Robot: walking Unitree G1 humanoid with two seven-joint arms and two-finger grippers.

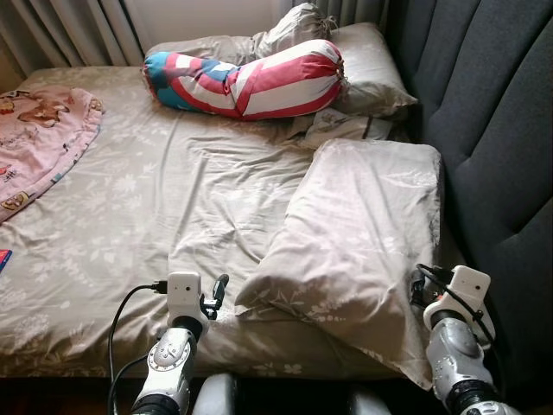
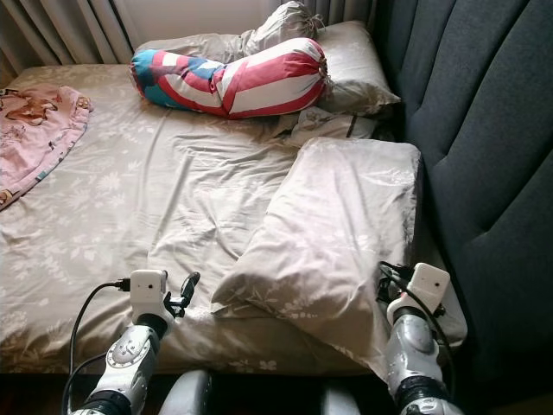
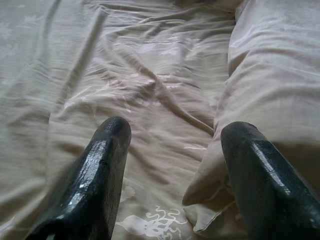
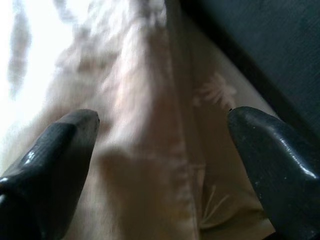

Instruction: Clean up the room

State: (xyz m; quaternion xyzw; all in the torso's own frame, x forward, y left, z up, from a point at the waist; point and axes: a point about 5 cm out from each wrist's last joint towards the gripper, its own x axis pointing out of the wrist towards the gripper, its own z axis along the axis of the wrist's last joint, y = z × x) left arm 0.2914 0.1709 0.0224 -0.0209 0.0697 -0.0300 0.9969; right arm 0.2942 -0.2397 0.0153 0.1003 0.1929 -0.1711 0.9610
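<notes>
A large beige pillow (image 1: 354,233) lies askew on the near right of the bed, against the headboard. My left gripper (image 3: 177,129) hovers open just above the sheet, at the pillow's near left corner (image 3: 210,220), touching nothing. My right gripper (image 4: 162,117) is open at the pillow's near right side, and the pillow's edge (image 4: 150,150) runs between its spread fingers without being pinched. A red, white and blue striped bolster (image 1: 246,78) lies along the far side of the bed. Behind it rests a second beige pillow (image 1: 367,65).
The bed's beige floral sheet (image 1: 155,207) is wrinkled. A pink patterned blanket (image 1: 39,138) is bunched at the far left. A dark grey padded headboard (image 1: 492,130) rises along the right. Curtains (image 1: 78,30) hang behind the bed.
</notes>
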